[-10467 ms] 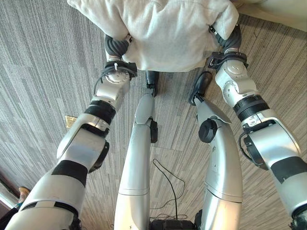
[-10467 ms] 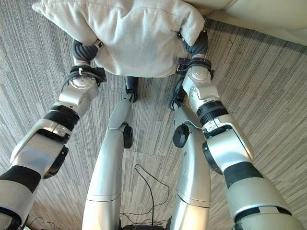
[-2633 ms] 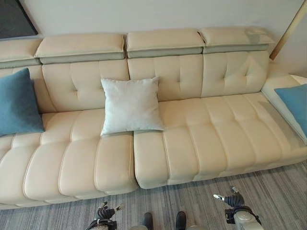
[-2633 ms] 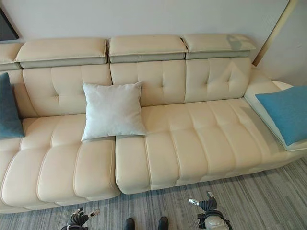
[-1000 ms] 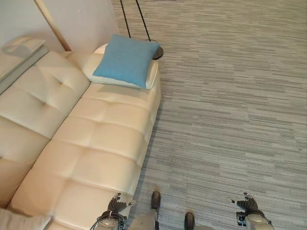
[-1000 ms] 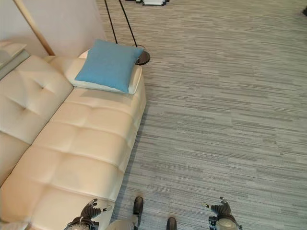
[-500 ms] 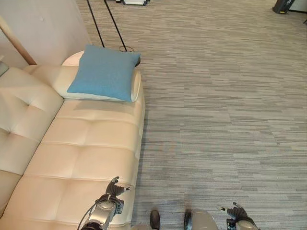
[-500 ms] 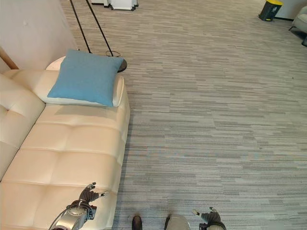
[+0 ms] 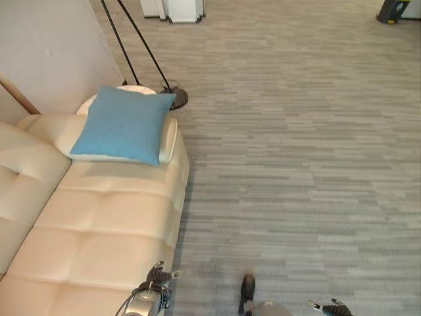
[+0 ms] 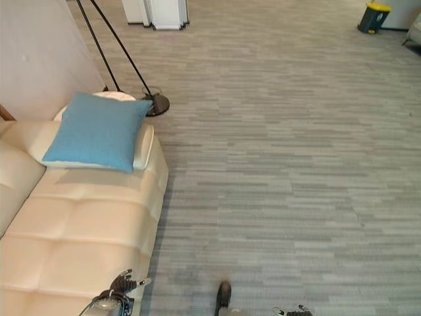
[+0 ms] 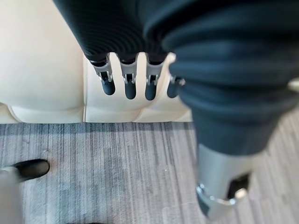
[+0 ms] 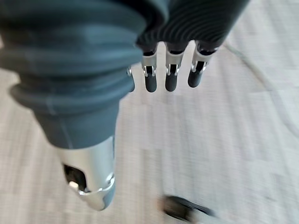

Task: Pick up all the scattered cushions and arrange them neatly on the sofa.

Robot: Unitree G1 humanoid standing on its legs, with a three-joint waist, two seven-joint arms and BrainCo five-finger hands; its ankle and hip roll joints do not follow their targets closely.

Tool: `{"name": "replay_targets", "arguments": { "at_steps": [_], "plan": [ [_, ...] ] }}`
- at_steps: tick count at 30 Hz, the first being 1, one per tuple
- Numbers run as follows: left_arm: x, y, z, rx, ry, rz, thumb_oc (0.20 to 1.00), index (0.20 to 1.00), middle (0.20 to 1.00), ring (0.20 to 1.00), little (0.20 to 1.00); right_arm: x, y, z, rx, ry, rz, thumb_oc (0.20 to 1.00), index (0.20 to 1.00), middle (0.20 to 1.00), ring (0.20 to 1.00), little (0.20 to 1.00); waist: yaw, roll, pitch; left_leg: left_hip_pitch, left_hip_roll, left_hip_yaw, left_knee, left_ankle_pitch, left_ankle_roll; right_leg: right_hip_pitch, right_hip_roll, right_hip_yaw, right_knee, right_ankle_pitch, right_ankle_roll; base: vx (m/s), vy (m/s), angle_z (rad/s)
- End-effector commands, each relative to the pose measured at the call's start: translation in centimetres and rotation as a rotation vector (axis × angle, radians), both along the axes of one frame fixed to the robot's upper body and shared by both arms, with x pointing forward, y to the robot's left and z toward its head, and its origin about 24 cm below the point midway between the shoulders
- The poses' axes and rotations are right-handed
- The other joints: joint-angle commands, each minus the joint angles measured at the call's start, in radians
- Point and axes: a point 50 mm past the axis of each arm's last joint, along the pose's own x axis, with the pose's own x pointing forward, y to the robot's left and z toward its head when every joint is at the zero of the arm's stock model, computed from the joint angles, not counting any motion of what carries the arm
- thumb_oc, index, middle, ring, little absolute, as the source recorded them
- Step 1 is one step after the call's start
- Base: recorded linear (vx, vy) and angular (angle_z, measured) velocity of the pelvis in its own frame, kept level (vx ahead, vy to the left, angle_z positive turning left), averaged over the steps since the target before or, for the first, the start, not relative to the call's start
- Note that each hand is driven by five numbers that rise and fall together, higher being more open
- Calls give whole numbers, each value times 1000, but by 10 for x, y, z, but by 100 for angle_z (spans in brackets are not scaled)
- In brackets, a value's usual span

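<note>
A blue cushion [image 9: 123, 125] lies flat on the far end of the cream sofa [image 9: 99, 230], on its low arm. My left hand [image 9: 156, 277] hangs at the bottom edge, over the sofa's front corner, fingers [image 11: 130, 85] straight and holding nothing. My right hand [image 9: 331, 307] shows at the bottom right over the carpet, its fingers [image 12: 170, 79] straight and empty too. The grey striped carpet [image 9: 296, 145] stretches to the right with no cushion on it in view.
A floor lamp's black legs and round base [image 9: 176, 99] stand just beyond the sofa's end, by the wall [image 9: 46, 52]. A white unit [image 9: 181, 9] stands at the far top. A yellow-topped bin [image 10: 371, 17] sits at the far right.
The camera has swung further right and away from the sofa back: the white cushion left view, the blue cushion and lamp base came in. Both hands have risen and stay empty.
</note>
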Motion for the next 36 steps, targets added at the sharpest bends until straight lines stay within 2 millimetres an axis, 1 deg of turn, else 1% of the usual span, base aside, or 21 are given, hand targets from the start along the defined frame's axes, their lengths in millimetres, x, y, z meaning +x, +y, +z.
{"name": "replay_targets", "arguments": {
  "at_steps": [1, 2, 4, 5, 6, 7, 10, 14, 18, 19, 22, 23, 24, 26, 27, 29, 31, 33, 34, 35, 36],
  "plan": [
    [23, 3, 11, -16, -83, 26, 1000, 1000, 1000, 1000, 1000, 12, -16, 10, -33, -53, -14, 1000, 1000, 1000, 1000, 1000, 13, 0, 44, -16, -64, 10, 37, 188, 19, 50, -14, 34, 49, -165, 81, 342, -227, -19],
    [25, 4, 13, -15, -97, 24, 1000, 1000, 1000, 1000, 1000, 15, -18, 11, -39, -54, -10, 1000, 1000, 1000, 1000, 1000, 24, -14, 54, -91, -80, 14, 48, 138, 40, 71, -25, 44, 51, -175, 80, 312, -178, -29],
    [30, 3, 18, -22, -134, 13, 1000, 1000, 1000, 1000, 1000, 16, -20, 12, -44, -58, -4, 1000, 1000, 1000, 1000, 1000, 30, -31, 57, -155, -98, 23, -41, 81, 62, 97, -38, 49, 43, -184, 88, 305, -97, -14],
    [34, 2, 21, -21, -158, -5, 1000, 1000, 1000, 1000, 1000, 17, -20, 13, -46, -60, 6, 1000, 1000, 1000, 1000, 1000, 33, -34, 56, -162, -103, 26, -119, 66, 68, 113, -39, 49, 39, -194, 93, 216, -30, -11],
    [34, 2, 21, -21, -157, -5, 1000, 1000, 1000, 1000, 1000, 17, -20, 13, -46, -60, 6, 1000, 1000, 1000, 1000, 1000, 32, -35, 55, -162, -104, 25, -123, 68, 68, 112, -40, 48, 38, -194, 93, 321, 1, -9],
    [35, 1, 24, -19, -171, -27, 1000, 1000, 1000, 1000, 1000, 15, -20, 13, -54, -51, 21, 1000, 1000, 1000, 1000, 1000, 36, -29, 48, -159, -100, 9, -325, 127, 56, 134, -36, 43, 37, -212, 95, 292, 18, -6],
    [34, 0, 23, -5, -164, -39, 1000, 1000, 1000, 1000, 1000, 10, -22, 12, -67, -30, 27, 1000, 1000, 1000, 1000, 1000, 27, -10, 39, -188, -80, 4, -513, 240, 17, 170, -21, 24, 38, -236, 91, 357, 53, -8],
    [29, 4, 21, 5, -149, -22, 1000, 1000, 1000, 1000, 1000, 7, -21, 10, -62, -6, 40, 1000, 1000, 1000, 1000, 1000, 31, -6, 20, -189, -80, 25, -513, 252, 5, 230, -24, 43, 28, -248, 111, 362, 119, -17],
    [23, 7, 18, 14, -123, -24, 1000, 1000, 1000, 1000, 1000, 5, -17, 8, -54, 5, 51, 1000, 1000, 1000, 1000, 1000, 36, -12, -4, -159, -94, 31, -513, 241, 37, 252, -60, 51, 48, -260, 132, 416, 214, -17],
    [20, 9, 17, 21, -110, -20, 1000, 1000, 1000, 1000, 1000, 3, -12, 5, -33, 12, 41, 1000, 1000, 1000, 1000, 1000, 38, -24, -17, -136, -112, 38, -503, 209, 62, 242, -90, 64, 108, -241, 151, 414, 246, -9],
    [21, 11, 17, 26, -114, -24, 1000, 1000, 1000, 1000, 1000, 2, -11, 4, -27, 18, 43, 1000, 1000, 1000, 1000, 1000, 42, -30, -17, -128, -126, 40, -494, 186, 78, 219, -108, 74, 174, -212, 164, 321, 256, 0],
    [26, 14, 22, 34, -130, -38, 1000, 1000, 1000, 1000, 1000, 8, -6, 4, -15, 6, 63, 1000, 1000, 1000, 1000, 1000, 45, -35, 8, -96, -154, 44, -478, 134, 129, 86, -159, 94, 482, -86, 190, 377, 420, -6],
    [28, 15, 24, 36, -145, -36, 1000, 1000, 1000, 1000, 1000, 13, -5, 6, -15, -10, 68, 1000, 1000, 1000, 1000, 1000, 41, -32, 26, -75, -163, 49, -480, 122, 146, 53, -185, 87, 574, -27, 196, 440, 489, -15],
    [30, 15, 25, 38, -150, -44, 1000, 1000, 1000, 1000, 1000, 13, -3, 5, -11, -11, 73, 1000, 1000, 1000, 1000, 1000, 36, -16, 44, -33, -164, 49, -498, 107, 160, -16, -204, 77, 679, -21, 186, 258, 236, 9],
    [31, 15, 26, 36, -155, -46, 1000, 1000, 1000, 1000, 1000, 12, -2, 5, -8, -10, 74, 1000, 1000, 1000, 1000, 1000, 33, -8, 53, -6, -161, 45, -513, 103, 161, -55, -194, 78, 691, -53, 173, 298, 175, 31],
    [32, 15, 27, 35, -159, -45, 1000, 1000, 1000, 1000, 1000, 12, -1, 4, -5, -7, 78, 1000, 1000, 1000, 1000, 1000, 32, 0, 63, 10, -154, 45, -513, 99, 160, -86, -185, 67, 676, -83, 164, 182, 78, 21],
    [37, 15, 30, 32, -182, -44, 1000, 1000, 1000, 1000, 1000, 11, 1, 3, 3, -10, 79, 1000, 1000, 1000, 1000, 1000, 32, 17, 81, 58, -140, 46, -513, 70, 144, -103, -181, 12, 549, -134, 166, 298, 31, 17],
    [38, 17, 31, 38, -184, -45, 1000, 1000, 1000, 1000, 1000, 12, 3, 3, 11, -19, 68, 1000, 1000, 1000, 1000, 1000, 32, 17, 97, 87, -132, 54, -513, 58, 132, -131, -131, 6, 325, -107, 174, 251, -41, 7],
    [38, 16, 31, 38, -184, -45, 1000, 1000, 1000, 1000, 1000, 12, 3, 3, 11, -19, 68, 1000, 1000, 1000, 1000, 1000, 32, 18, 99, 89, -130, 54, -513, 58, 132, -127, -129, 5, 321, -105, 174, 186, -68, -1],
    [38, 17, 31, 40, -185, -46, 1000, 1000, 1000, 1000, 1000, 10, 3, 3, 12, -14, 63, 1000, 1000, 1000, 1000, 1000, 31, 13, 95, 99, -132, 53, -513, 50, 125, -126, -104, 17, 205, -83, 186, 469, -156, 16],
    [37, 19, 30, 47, -179, -43, 1000, 1000, 1000, 1000, 1000, 4, 3, 1, 14, 1, 55, 1000, 1000, 1000, 1000, 1000, 26, 2, 87, 144, -136, 43, -513, 24, 105, -137, -71, 31, 27, -21, 219, 465, -155, 22]
  ]
}}
